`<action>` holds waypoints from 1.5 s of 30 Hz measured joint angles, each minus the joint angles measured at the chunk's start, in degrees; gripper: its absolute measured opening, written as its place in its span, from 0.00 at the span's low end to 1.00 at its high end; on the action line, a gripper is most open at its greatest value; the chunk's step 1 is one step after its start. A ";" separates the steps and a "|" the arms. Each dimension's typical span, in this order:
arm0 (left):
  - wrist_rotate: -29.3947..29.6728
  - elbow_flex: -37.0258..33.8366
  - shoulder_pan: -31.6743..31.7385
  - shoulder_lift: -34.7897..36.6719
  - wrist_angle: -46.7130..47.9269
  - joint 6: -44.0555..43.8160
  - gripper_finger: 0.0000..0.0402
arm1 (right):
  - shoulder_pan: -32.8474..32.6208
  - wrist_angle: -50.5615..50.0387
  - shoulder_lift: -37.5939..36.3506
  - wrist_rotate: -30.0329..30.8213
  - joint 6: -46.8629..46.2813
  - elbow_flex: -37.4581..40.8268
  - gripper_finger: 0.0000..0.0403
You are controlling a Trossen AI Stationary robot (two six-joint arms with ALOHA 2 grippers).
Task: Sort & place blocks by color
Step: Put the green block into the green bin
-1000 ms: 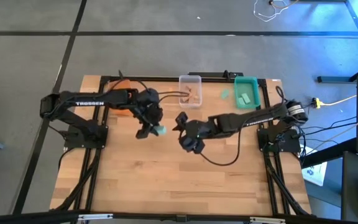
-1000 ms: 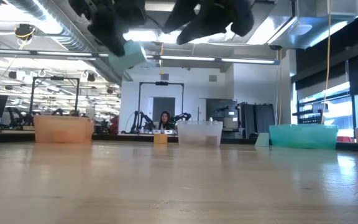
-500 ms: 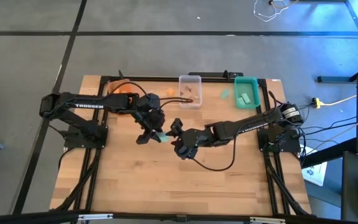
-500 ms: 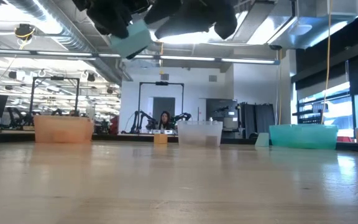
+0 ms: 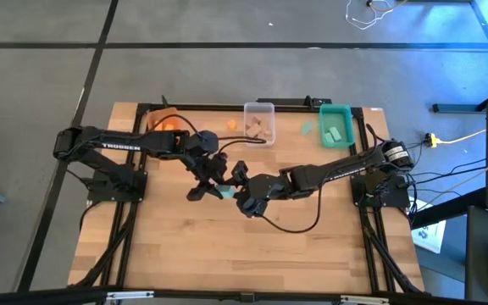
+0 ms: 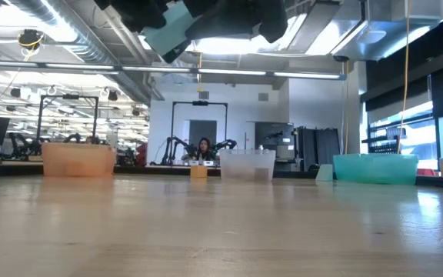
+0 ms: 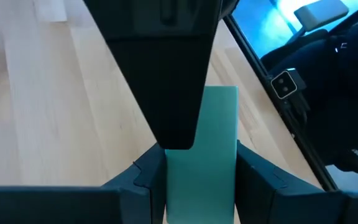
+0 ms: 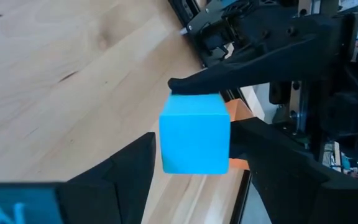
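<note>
- The left gripper (image 5: 213, 180) is up in the air over the middle of the light wooden table (image 5: 185, 246). Its two dark fingers (image 7: 146, 177) are closed part way, and they squeeze a small teal-green rectangular block (image 5: 219, 185) between them.
- In the left wrist view the teal-green block (image 7: 204, 155) sits tight between the two fingers, touching both.
- In the low view the same block (image 6: 168, 27) hangs high over the table top, tilted — it does not touch the wood.
- The right gripper (image 5: 241, 183) is just beside the left one, also up in the air. Its fingers stand wide apart.
- In the right wrist view the block (image 8: 194, 134) lies in the gap between the right gripper's own dark fingers (image 8: 129, 165). I cannot tell if they touch it. The left arm's finger presses on the block from the far side.
- At the far edge of the table stand three bins in a row. The see-through plastic bin (image 5: 259, 124) is in the middle and has plain light wood blocks (image 5: 259, 129) in it.
- The teal plastic bin (image 5: 335, 125) is on the right arm's side, with teal-green blocks (image 5: 332, 133) inside.
- One more small teal-green block (image 5: 307, 128) lies on the table between those two bins.
- The orange plastic bin (image 5: 169, 124) is on the left arm's side, partly hidden by the left arm.
- A small orange block (image 5: 231, 125) lies on the table near the see-through bin.
- Far off in the room behind the table, a person (image 6: 204, 148) sits at a desk.
</note>
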State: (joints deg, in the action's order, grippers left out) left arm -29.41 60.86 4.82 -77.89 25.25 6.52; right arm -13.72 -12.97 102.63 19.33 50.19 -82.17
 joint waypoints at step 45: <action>4.00 0.00 0.61 0.00 -4.10 2.96 0.47 | 0.03 -2.02 -0.09 -3.65 -6.42 0.02 0.33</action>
State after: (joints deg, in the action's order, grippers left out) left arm -25.41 60.86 5.43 -77.89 21.15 9.48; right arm -13.69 -14.99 102.54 15.68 43.77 -82.15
